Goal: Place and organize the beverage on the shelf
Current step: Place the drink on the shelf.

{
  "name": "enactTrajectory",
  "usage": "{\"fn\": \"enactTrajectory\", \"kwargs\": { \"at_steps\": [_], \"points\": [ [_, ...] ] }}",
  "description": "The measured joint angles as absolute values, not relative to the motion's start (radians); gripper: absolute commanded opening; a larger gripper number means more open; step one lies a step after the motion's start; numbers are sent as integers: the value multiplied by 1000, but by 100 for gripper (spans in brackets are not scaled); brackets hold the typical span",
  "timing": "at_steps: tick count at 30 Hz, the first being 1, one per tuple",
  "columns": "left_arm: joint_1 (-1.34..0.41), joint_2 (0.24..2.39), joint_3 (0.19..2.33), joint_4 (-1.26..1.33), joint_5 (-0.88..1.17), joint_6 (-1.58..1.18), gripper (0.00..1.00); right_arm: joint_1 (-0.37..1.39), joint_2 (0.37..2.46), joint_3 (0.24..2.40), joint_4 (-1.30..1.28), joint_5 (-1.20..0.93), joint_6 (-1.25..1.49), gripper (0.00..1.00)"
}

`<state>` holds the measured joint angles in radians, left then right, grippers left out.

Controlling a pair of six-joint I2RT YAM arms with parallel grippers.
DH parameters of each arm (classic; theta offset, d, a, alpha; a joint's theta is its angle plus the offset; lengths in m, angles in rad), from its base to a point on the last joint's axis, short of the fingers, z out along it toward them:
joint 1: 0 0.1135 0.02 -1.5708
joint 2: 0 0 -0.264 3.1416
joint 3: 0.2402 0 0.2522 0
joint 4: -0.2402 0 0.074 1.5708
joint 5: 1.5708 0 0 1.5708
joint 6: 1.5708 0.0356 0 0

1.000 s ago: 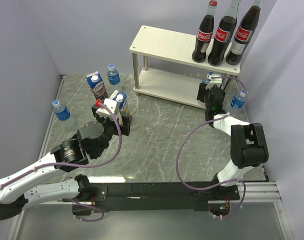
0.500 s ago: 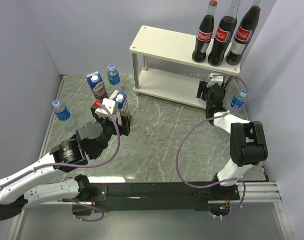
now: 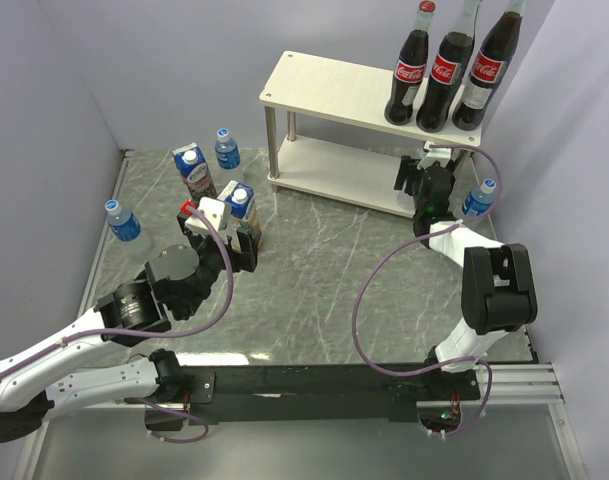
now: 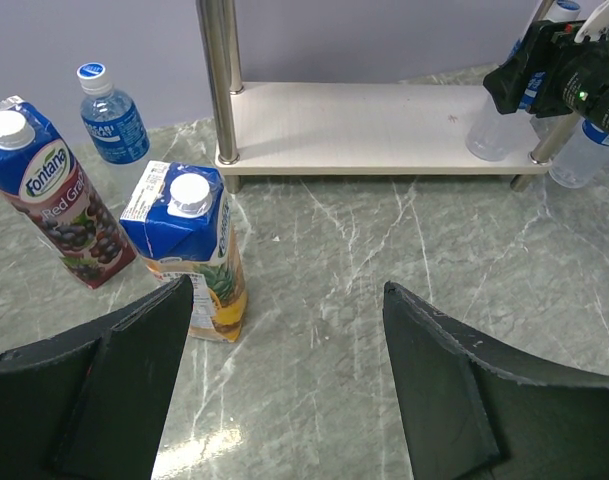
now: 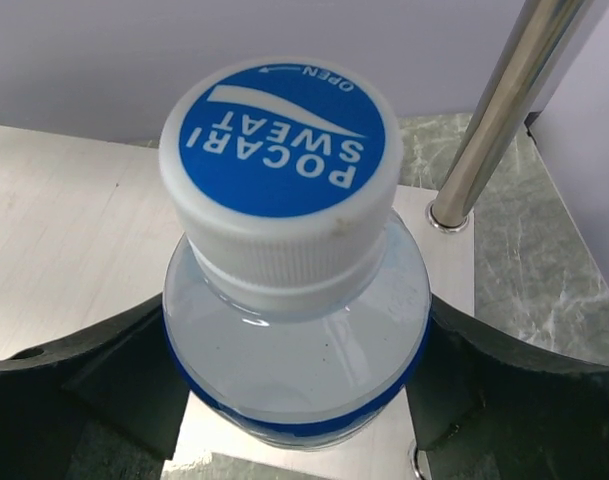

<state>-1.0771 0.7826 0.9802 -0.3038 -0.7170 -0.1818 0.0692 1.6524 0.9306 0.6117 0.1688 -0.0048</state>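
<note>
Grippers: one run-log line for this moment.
right gripper: opening around Pocari Sweat bottle, over lower shelf board | left gripper: open, beside pineapple juice carton

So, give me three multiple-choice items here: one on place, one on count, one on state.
1. Where do the Coca-Cola bottles stand? A top board of the shelf; B its lower board; C inside a box.
2. How many juice cartons stand on the table? A one; B two; C four.
3. The right jaws are: A shut, empty; B opening around the water bottle; C out of view.
Key: 1 A, all three on top; 2 B, grape and pineapple; 3 B, wrist view shows them at its sides.
</note>
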Motion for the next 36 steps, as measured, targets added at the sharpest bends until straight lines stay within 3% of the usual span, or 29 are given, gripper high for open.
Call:
{"fn": "enactTrajectory", "kwargs": {
  "at_steps": [36],
  "points": [
    [-1077,780,982,-319,-674,-203,83,52,1466,798,633,116,25,81]
  ]
}}
